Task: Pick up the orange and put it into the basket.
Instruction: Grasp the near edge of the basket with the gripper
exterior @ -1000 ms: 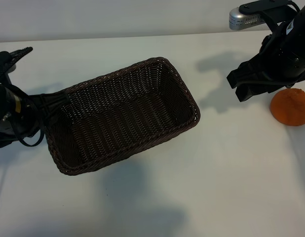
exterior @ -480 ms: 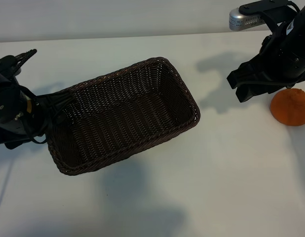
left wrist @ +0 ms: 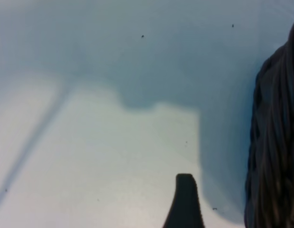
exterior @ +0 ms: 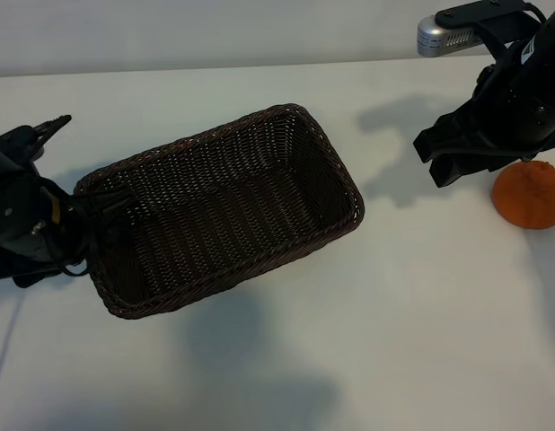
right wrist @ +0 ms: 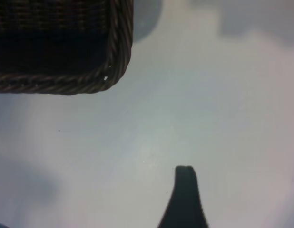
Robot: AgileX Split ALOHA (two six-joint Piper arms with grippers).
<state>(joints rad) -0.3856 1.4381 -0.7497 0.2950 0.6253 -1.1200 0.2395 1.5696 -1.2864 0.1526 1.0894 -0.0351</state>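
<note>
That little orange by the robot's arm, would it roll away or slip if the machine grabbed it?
The orange looks roundish but lumpy and sits steady on the table, so it would probably wobble rather than roll far. Its matte, dimpled skin should give decent grip, not much slipping. It is small, so likely light, though a hard squeeze might bruise it.

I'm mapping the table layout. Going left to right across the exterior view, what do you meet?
left gripper → basket → right gripper → orange
</note>
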